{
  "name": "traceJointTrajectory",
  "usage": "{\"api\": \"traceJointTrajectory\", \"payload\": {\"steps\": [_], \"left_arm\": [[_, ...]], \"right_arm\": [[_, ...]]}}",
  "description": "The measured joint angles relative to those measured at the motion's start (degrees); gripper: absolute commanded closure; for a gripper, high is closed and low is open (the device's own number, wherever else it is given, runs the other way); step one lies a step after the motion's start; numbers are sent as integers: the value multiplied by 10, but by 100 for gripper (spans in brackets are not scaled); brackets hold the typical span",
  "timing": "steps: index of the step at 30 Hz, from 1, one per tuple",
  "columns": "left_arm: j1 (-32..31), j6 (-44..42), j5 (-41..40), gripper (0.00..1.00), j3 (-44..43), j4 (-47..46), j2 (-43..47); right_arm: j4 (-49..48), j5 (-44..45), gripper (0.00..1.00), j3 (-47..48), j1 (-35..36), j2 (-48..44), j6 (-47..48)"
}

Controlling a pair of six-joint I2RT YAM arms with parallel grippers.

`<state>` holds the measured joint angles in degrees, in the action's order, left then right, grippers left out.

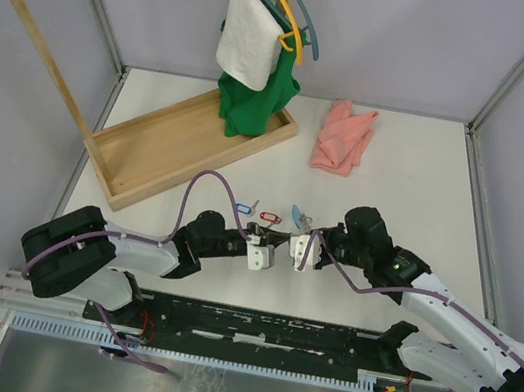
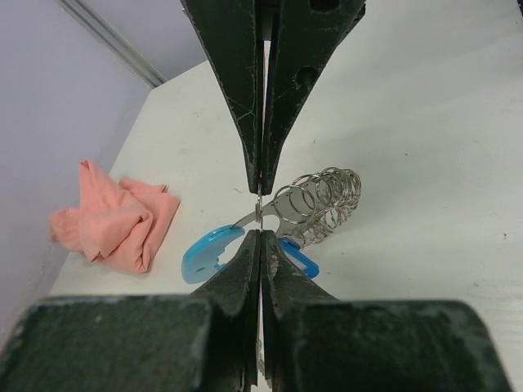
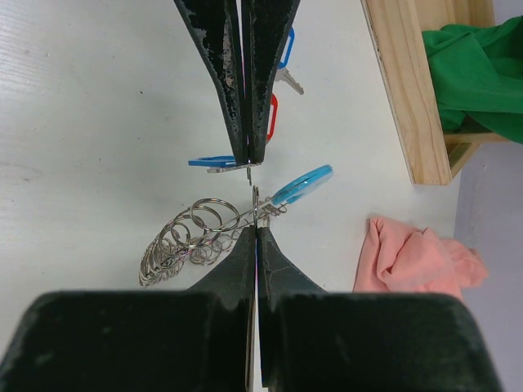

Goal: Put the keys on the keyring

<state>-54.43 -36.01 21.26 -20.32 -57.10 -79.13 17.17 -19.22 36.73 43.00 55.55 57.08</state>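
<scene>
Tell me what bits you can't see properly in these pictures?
- Top view: the keyring is tiny and mostly under the left claw and right claw.
- Left wrist view: the blue piece below the claw is half covered; key tag or ring, unclear.
- Right wrist view: the red key tag is mostly behind the claw.
- Every view: whether any key is threaded on is too small to tell.

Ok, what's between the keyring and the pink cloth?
Nothing: bare table separates the keyring and the cloth, clearest in the left wrist view.
</scene>
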Motion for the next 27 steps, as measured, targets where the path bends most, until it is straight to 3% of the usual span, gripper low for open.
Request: {"api": "traceJointTrajectory", "payload": {"steps": [27], "left_arm": [[0,0,-1,97,-5,0,0]], "right_arm": [[0,0,99,0,0,0,2]]}}
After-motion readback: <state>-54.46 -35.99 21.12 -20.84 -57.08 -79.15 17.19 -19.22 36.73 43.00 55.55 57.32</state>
